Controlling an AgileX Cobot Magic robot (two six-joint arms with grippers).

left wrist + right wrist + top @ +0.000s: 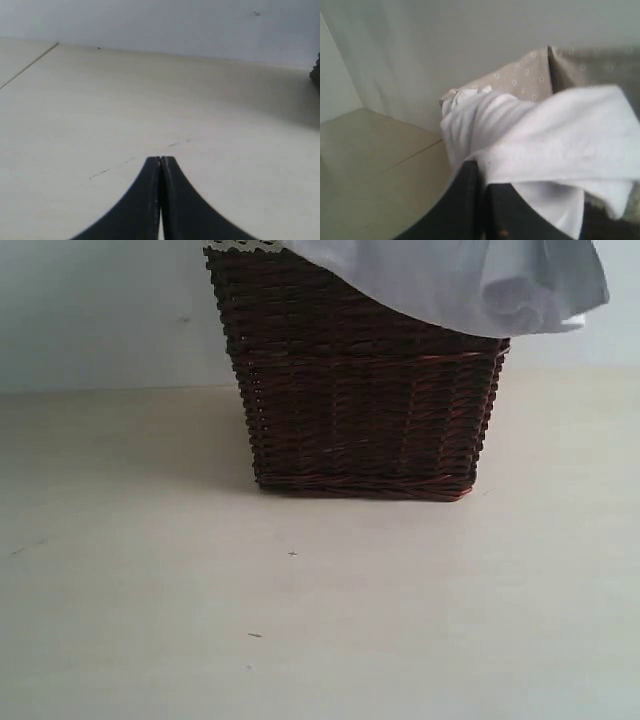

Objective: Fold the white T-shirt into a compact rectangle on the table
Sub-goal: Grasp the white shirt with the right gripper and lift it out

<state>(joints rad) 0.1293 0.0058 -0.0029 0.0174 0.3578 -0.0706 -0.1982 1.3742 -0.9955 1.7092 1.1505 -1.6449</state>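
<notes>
The desk (320,640) is the largest thing in view, a broad, flat, pale cream matte surface that runs back to a plain light wall (100,310). On it, towards the back and a little right of the middle, stands a dark brown wicker basket (360,420). It is box-shaped, its sides are woven in tight horizontal rows, and it narrows slightly towards the base.

The white T-shirt (470,285) is not on the desk. It lies bunched in the top of the basket, and a soft rumpled fold spills over the rim on the right side. Inside the basket there is a beige cloth lining (530,75) dotted with small pale flowers.

The right claw (481,167) is at the basket's mouth. Its dark fingers are pressed together on the edge of the shirt, and the white cloth laps over one fingertip.

The left claw (161,160) is well apart from the shirt, raised above bare desk. Its two black curved fingers are closed tip to tip and grip nothing. Only a sliver of the basket shows at the edge of its view.

A few tiny dark specks (292,554) mark the desk in front of the basket.
</notes>
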